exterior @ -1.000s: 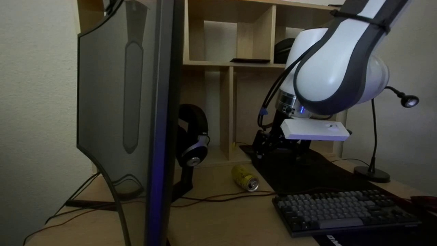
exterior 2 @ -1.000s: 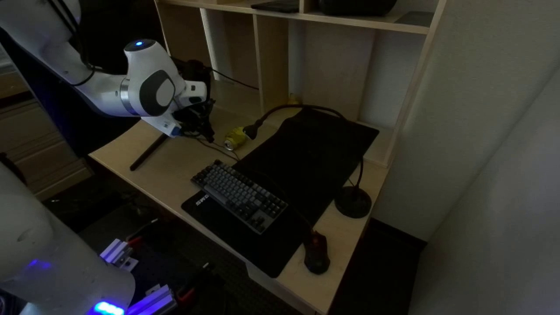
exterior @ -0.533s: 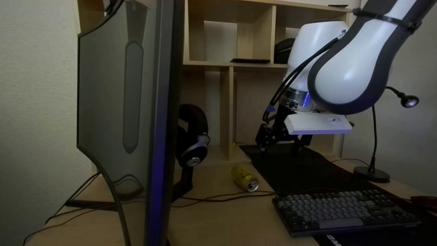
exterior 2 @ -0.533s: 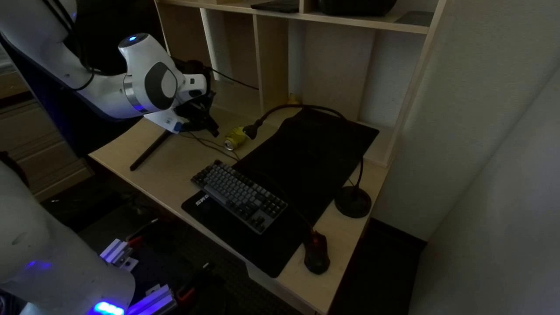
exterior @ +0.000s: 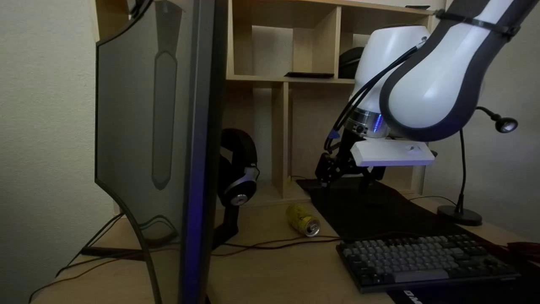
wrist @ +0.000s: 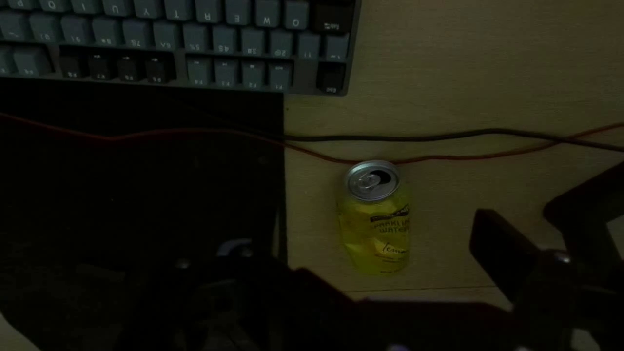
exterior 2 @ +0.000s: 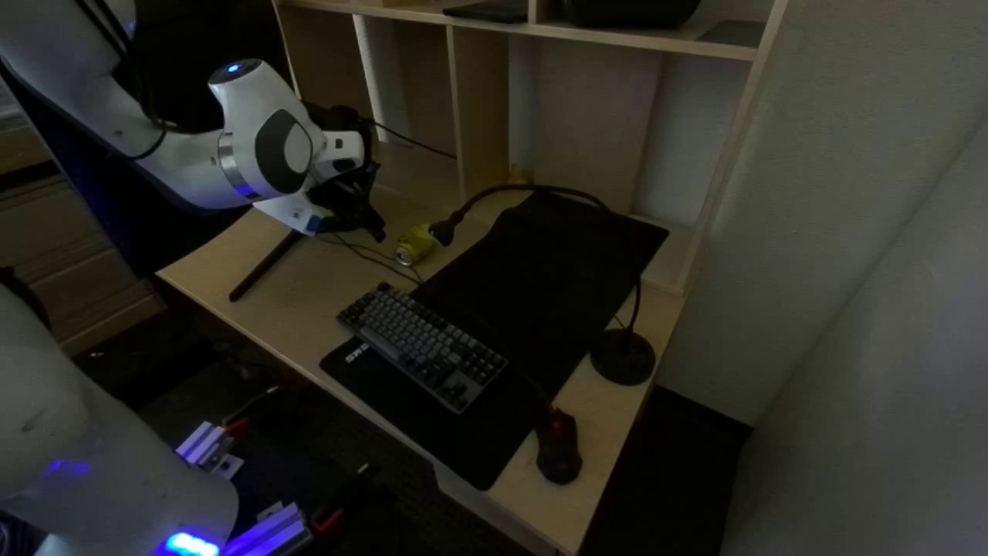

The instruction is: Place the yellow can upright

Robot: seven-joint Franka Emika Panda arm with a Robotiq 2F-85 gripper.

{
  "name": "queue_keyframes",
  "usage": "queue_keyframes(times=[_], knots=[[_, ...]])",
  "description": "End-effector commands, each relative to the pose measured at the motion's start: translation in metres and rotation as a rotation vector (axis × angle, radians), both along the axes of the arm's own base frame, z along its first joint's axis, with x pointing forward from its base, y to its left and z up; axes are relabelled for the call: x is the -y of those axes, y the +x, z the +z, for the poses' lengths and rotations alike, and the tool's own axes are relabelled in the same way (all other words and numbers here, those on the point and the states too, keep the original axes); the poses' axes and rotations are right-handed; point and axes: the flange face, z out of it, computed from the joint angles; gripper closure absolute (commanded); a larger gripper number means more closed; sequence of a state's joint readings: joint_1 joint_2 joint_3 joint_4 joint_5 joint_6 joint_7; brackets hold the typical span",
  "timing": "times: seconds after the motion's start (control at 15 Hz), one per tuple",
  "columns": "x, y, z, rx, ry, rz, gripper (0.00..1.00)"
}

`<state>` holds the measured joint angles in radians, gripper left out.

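The pincer is being held above the desk, its fingers being spread wide apart. The yellow can is being borne on its side by the desk, lower than the pincer; in the wrist view it is being framed by the two fingers, apart from both, and its silver lid is being pointed toward the side of the keyboard. Past that lid from the pincer, a red cable and a black cable are being stretched across. Farther out, the keyboard is being partly supported by the black mat. In an exterior view, headphones are being held up by a stand, well apart from the pincer.
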<state>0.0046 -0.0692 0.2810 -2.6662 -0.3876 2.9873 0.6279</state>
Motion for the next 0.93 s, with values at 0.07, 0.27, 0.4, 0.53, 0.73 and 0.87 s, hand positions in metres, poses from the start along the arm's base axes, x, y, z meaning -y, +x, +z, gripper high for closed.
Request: queue_keyframes(times=[0.07, 0.27, 0.4, 0.53, 0.73, 0.87], knots=[[0.0, 0.0, 0.0, 0.0, 0.0, 0.0, 0.0], [0.01, -0.036, -0.012, 0.031, -0.032, 0.028, 0.0], [0.005, -0.034, -0.021, 0.037, -0.044, 0.05, 0.0], [-0.001, -0.021, -0.018, 0.066, -0.042, 0.041, 0.0], [-0.012, -0.009, -0.018, 0.086, 0.015, 0.015, 0.0], [-0.02, -0.005, -0.027, 0.07, 0.073, 0.021, 0.0]])
